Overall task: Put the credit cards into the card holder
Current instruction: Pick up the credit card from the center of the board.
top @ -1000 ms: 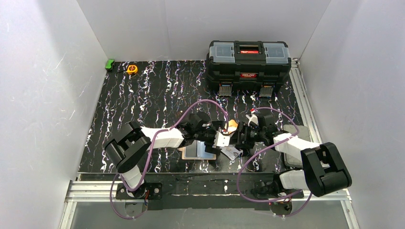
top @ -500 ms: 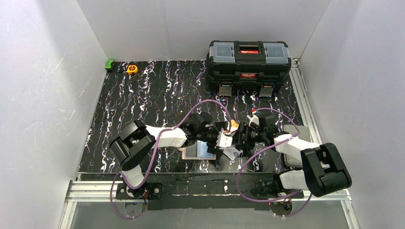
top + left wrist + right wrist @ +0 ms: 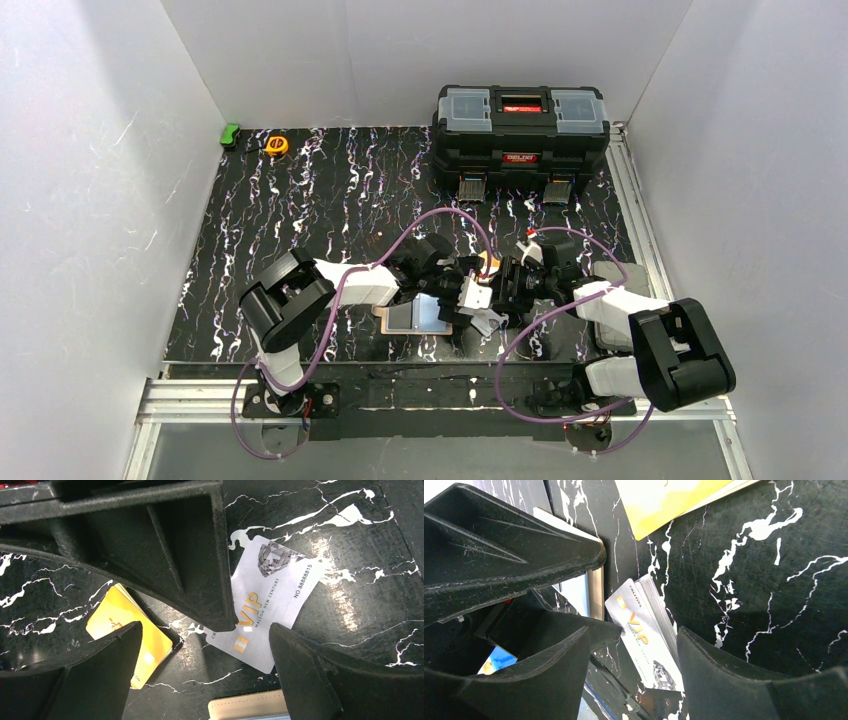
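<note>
Black, white-veined table top [image 3: 300, 200] fills the floor of a white-walled booth, and the cream card holder [image 3: 384, 322] lies open near its front edge, between the two arm bases. A light-blue card [image 3: 425, 312] rests on the holder's open face; whether it sits in a slot I cannot tell.

Just beside the holder, on the right arm's side, the silver card [image 3: 644, 630] lies flat on the table. The orange-yellow card [image 3: 127, 630] lies a little beyond the holder, toward the black toolbox [image 3: 520, 125] at the back.

Both grippers crowd over the spot beside the holder. The right gripper [image 3: 633, 630] stands partly open and straddles the silver card, one finger on each long edge. The card's long axis runs along the gap between the fingers, so closing would pinch it across its width. No grip shows yet.

The left gripper [image 3: 204, 626] is spread as wide as it goes and holds nothing. It hangs above both loose cards, and one of the right gripper's fingers reaches across beneath it.

By my reading the right arm is the nearer to the silver card, and that card comes next. The crossed fingers leave little room to lift it.
</note>
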### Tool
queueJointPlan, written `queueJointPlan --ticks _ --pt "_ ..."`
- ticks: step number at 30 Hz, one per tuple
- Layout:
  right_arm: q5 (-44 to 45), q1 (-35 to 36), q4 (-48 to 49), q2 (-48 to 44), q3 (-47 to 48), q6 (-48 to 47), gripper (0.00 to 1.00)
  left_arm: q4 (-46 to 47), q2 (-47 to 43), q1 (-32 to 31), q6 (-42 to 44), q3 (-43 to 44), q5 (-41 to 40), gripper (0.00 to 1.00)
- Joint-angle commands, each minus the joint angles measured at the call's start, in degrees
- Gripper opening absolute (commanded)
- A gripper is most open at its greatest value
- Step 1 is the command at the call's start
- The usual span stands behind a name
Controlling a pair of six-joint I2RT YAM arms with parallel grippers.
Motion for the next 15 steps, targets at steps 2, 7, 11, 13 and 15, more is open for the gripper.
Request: queueJointPlan --ticks 2,7,11,13,15 --pt "-0.9 -0.3 0.1 1.1 -0.3 -0.5 0.70 -2.0 -1.4 -0.3 0.6 1.5 2.5 0.98" --pt "-1.4 -0.4 0.3 1.5 -0.3 -0.6 0.68 -1.4 0.3 -0.3 0.5 2.2 2.3 0.98" --pt "-1.8 -0.4 0.4 1.8 -0.3 -0.5 0.68 -0.1 2.1 -0.3 0.7 3.0 1.6 0.98" --pt "-2.0 -0.4 0.6 2.0 -0.3 -0.6 0.67 0.3 2.9 -0.3 0.9 3.6 1.3 0.98" --pt "-2.0 -0.3 0.5 2.1 -0.3 -0.4 0.67 1.0 3.8 -0.3 1.1 4.0 1.2 0.98"
